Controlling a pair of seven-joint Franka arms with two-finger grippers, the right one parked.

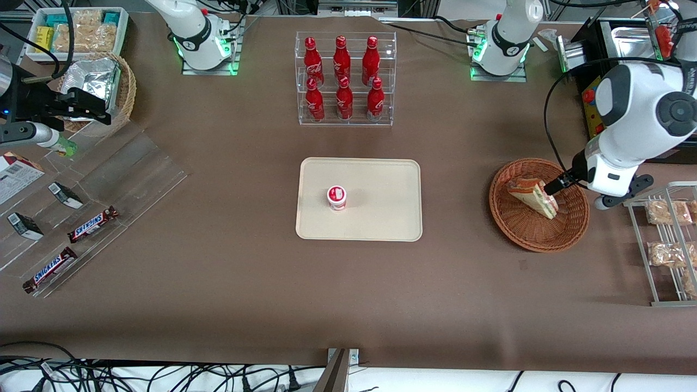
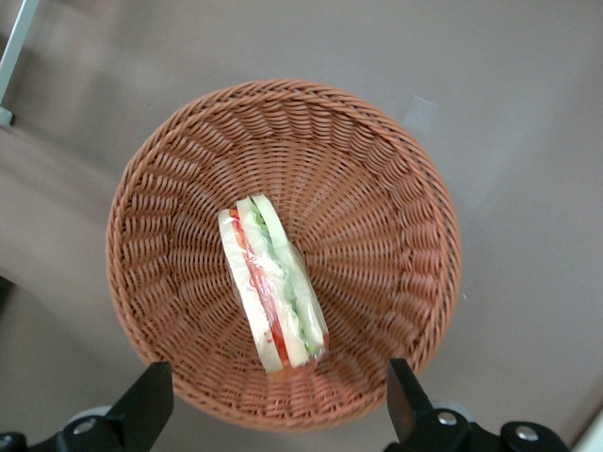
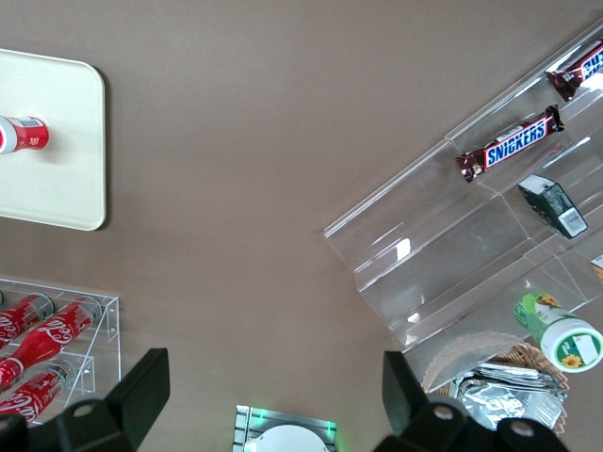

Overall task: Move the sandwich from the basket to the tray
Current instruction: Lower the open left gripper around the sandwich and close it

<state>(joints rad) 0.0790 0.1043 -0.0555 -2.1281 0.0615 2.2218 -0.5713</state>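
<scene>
The sandwich [image 1: 533, 196], a wrapped wedge of white bread with red and green filling, lies in the round reddish-brown wicker basket [image 1: 539, 239] toward the working arm's end of the table. My left gripper [image 1: 552, 188] hangs high above the basket, over the sandwich. In the left wrist view the sandwich [image 2: 273, 287] rests on the basket's woven floor [image 2: 377, 188], and the gripper [image 2: 278, 410] is open, its two black fingers [image 2: 151, 405] spread wide with nothing between them. The cream-beige tray [image 1: 381, 218] lies at the table's middle.
A small red-and-white cup [image 1: 337, 197] stands on the tray. A clear rack of red bottles [image 1: 344, 79] stands farther from the camera. A wire rack with snack packs [image 1: 667, 245] is beside the basket. A clear stand with Snickers bars [image 1: 92, 223] lies toward the parked arm's end.
</scene>
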